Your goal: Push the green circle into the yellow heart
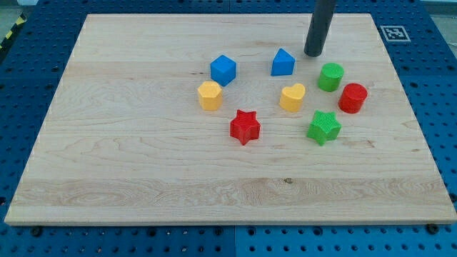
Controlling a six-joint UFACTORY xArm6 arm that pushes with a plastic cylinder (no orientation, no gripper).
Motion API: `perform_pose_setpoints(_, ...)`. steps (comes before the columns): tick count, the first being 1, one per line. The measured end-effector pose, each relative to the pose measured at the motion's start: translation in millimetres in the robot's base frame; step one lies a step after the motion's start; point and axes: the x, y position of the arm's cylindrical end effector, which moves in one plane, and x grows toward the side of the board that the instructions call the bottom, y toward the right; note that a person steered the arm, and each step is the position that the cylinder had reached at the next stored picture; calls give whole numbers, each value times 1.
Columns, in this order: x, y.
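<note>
The rig carries no pincer, so there is no open or closed state to record; the arm ends in a straight dark rod, and its tip (313,54) rests on the pale wooden tabletop (128,164) near the top edge, right of centre. The green round plastic block, i.e. the green circle (330,76), sits just below and slightly right of the tip, close but apart from it. The yellow heart-shaped plastic block (292,97) lies to the lower left of the green circle, near it, with a clear strip of wood between them. Key relation: the line from circle to heart runs down and to the view's left, so the push must be made from the circle's upper right side. The tip stands at the circle's upper left, so it is judged to be not yet behind the block for that line. A red round block (353,98) stands just beside the green circle on its lower right, and a green star-shaped block (324,127) lies below the pair. A blue house-shaped block (283,63) sits just left of the tip. Further left are a blue cube (223,69), a yellow hexagonal block (210,95) and a red star-shaped block (245,126). Risk, as a judgement: an off-centre contact could slide the round block past the heart toward the green star.
</note>
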Motion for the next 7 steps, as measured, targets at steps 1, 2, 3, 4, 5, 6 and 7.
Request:
perform_pose_setpoints(1, 0, 0)
perform_pose_setpoints(2, 9, 0)
perform_pose_setpoints(3, 38, 10)
perform_pose_setpoints(4, 51, 35)
perform_pose_setpoints(5, 50, 39)
perform_pose_setpoints(6, 50, 60)
perform_pose_setpoints(7, 49, 76)
